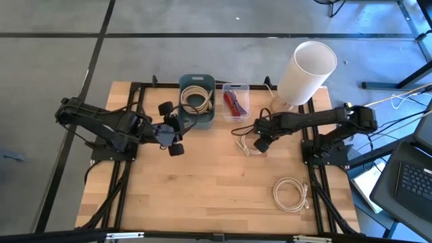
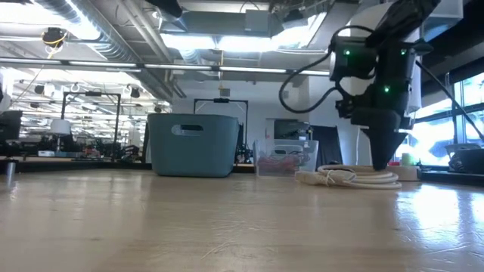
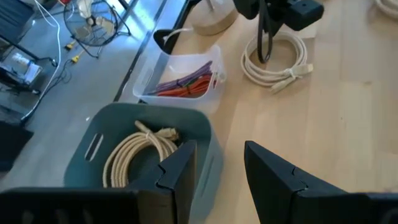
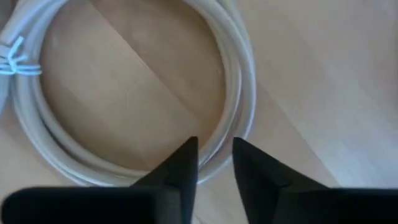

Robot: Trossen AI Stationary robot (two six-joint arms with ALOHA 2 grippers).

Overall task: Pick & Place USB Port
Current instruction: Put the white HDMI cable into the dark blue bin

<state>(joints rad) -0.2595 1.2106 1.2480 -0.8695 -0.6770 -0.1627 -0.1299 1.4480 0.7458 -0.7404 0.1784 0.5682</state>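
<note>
A coiled white cable lies flat on the wooden table, in front of the clear box. My right gripper stands on the coil's right side, pointing down, with its fingers partly open over the strands. In the low view the gripper tapers to the coil. My left gripper is open and touches nothing. It hovers beside the near left corner of the teal bin, seen past its fingers in the left wrist view. My right gripper is partly open over the coil's bundled strands on one side of the ring. It comes from above, pointing down, with the fingers across the strands. The coil still lies flat on the table.
The teal bin holds a beige coiled cable. A clear box of red and purple cables sits to the bin's right. A white cylinder stands at the far right. A second white coil lies near right. Bare wood fills the middle.
</note>
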